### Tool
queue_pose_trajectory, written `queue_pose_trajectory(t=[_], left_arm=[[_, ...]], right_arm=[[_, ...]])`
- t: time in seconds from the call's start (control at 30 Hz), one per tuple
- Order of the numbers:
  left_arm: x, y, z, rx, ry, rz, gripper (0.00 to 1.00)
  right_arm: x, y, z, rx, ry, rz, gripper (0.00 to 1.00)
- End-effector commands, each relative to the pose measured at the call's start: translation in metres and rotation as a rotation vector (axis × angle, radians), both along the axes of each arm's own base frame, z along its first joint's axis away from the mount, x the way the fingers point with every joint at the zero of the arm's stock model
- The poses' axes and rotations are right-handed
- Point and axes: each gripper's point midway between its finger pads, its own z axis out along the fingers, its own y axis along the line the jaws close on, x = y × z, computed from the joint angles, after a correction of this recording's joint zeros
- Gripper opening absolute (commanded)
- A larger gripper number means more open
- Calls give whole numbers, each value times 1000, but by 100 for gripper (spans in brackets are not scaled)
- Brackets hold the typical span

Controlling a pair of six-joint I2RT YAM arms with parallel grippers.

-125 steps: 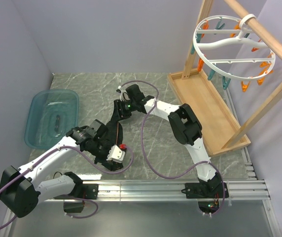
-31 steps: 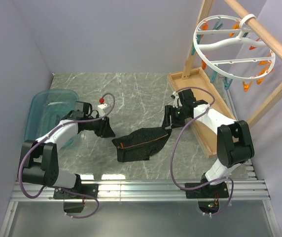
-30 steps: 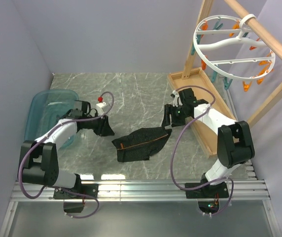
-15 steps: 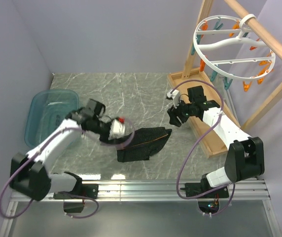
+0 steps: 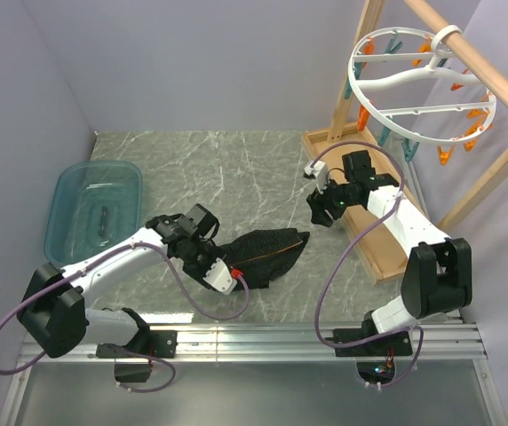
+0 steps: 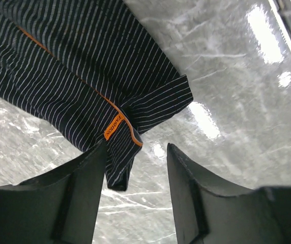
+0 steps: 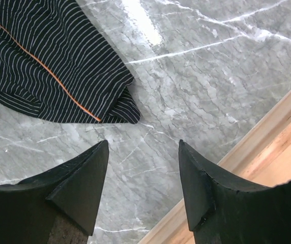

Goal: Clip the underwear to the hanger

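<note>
The underwear lies flat on the counter. Its long axis runs from the near-left corner up to a pointed tip at the far right. The hanger hangs well apart from it, high on the wooden rack at the far right.

Your left fingers are spread apart and hold nothing. They sit right at the near-left end of the garment. In the left wrist view, the corner with the orange label pokes down into the gap, close against the finger on the left side of that view. The other finger has bare counter under it. The rest of the fabric fans away ahead of the fingers.

Your right fingers are also released and empty. They hover over bare counter beside the rack's wooden base. The garment's far tip lies ahead of them and off to the left in the right wrist view, near but outside the gap.

So the left arm is the nearer one, with fabric already between its fingers. A pinch there would likely catch only the labelled corner, so you may want to shift slightly toward the garment before closing.
</note>
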Motion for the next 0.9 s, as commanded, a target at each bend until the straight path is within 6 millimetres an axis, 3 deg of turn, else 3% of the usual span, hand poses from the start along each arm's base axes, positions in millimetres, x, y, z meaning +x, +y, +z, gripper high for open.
queue_pose_trajectory(t=[0.0, 0.23, 0.43, 0.57, 0.6, 0.7, 0.8, 0.87], left_arm=[[11, 0, -5, 40, -78, -51, 54], [21, -12, -3, 7, -69, -11, 18], [41, -12, 9, -114, 14, 149, 0], [93, -2, 39, -283, 143, 447, 0], [109, 12, 42, -317, 169, 537, 0], [131, 27, 33, -352, 280, 698, 0], [138, 33, 8, -340, 425, 793, 0], [142, 33, 6, -351, 470, 827, 0]], right_arm=[[6, -1, 9, 16, 9, -7, 63], [9, -6, 2, 21, 43, -41, 61], [17, -11, 3, 32, 42, -52, 61], [24, -13, 5, 44, 16, -49, 61], [26, -13, 7, 48, 5, -46, 61], [31, -8, 13, 78, -42, -11, 60], [33, 0, 16, 104, -116, 80, 60], [30, 6, 23, 128, -185, 146, 59]])
